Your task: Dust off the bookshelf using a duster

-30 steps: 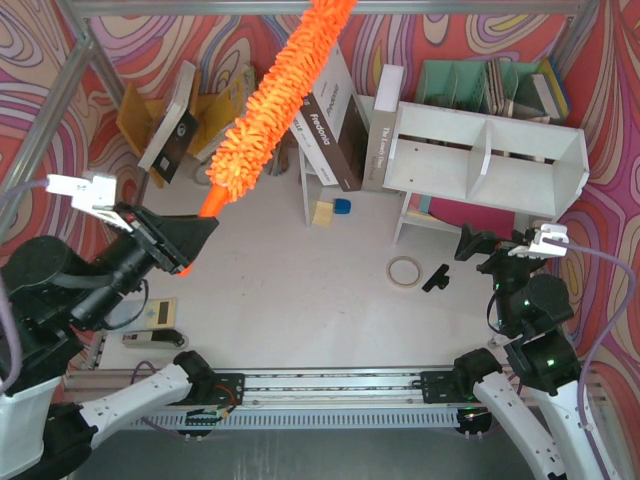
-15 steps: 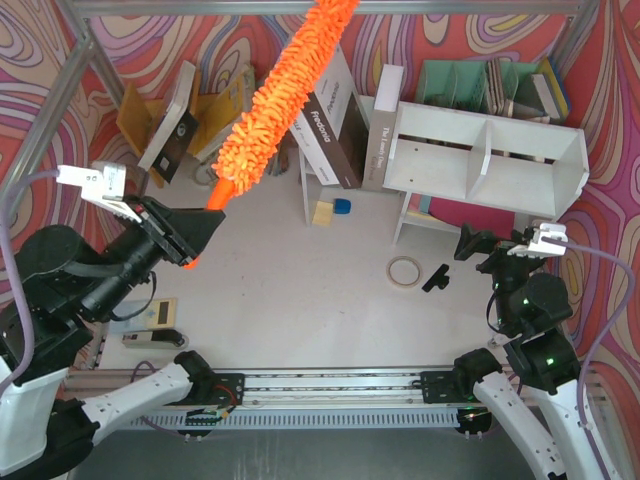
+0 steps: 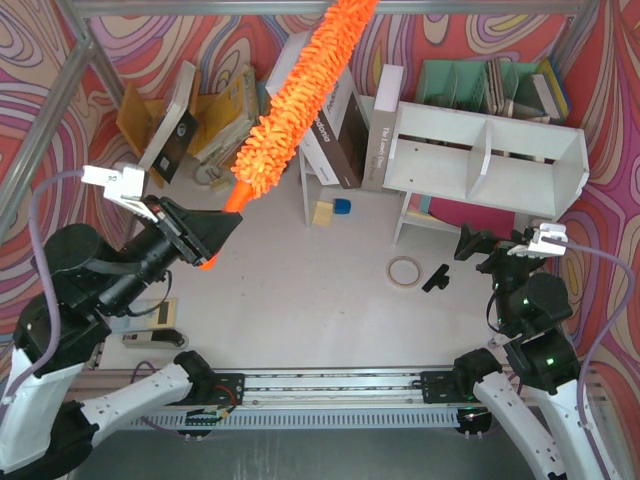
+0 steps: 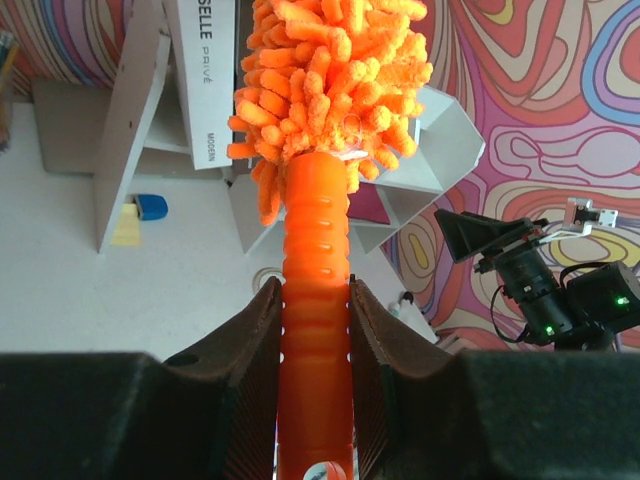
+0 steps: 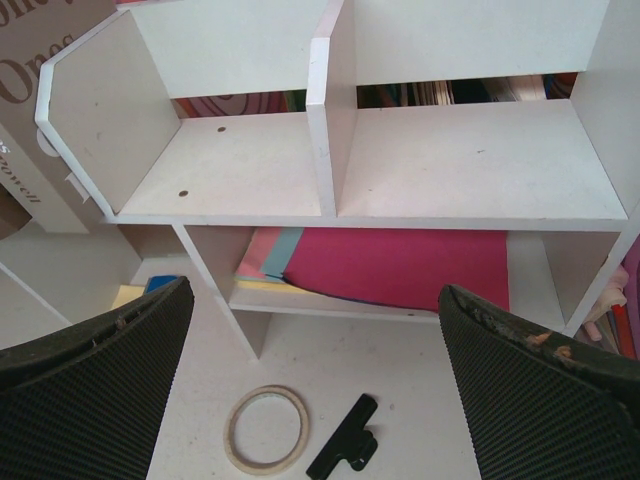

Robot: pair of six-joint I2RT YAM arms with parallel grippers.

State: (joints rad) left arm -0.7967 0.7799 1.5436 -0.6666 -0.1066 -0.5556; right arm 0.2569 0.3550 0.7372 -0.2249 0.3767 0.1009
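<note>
Status?

My left gripper (image 3: 205, 240) is clamped on the smooth orange handle of the duster (image 3: 290, 110), right at its lower end. The shaggy head points up and toward the back wall. In the top view it crosses the leaning books (image 3: 335, 120), to the left of the bookshelf (image 3: 485, 150) and not touching it. My right gripper (image 3: 478, 245) is spread wide with nothing in it, hanging in front of the bookshelf.

Risks from here?

I see three. I hold the handle only at its tip, so the long head could lever it round between my pads once the fibres drag on a board. Swinging right, the head could sweep the leaning books and topple them. The bookshelf looks like light board on thin legs, so a hard push might shove it back against the mint-green organizer (image 3: 480, 85). My idle right arm also stands close to the shelf front, and the two arms could meet there.

Counts?

There is one duster and one bookshelf. The bookshelf has two open compartments side by side, split by a single divider, and a lower bay holding pink and blue sheets. On the table before it lie one tape ring (image 3: 404, 270) and one black clip (image 3: 436, 277). I cannot count the books for certain.
</note>
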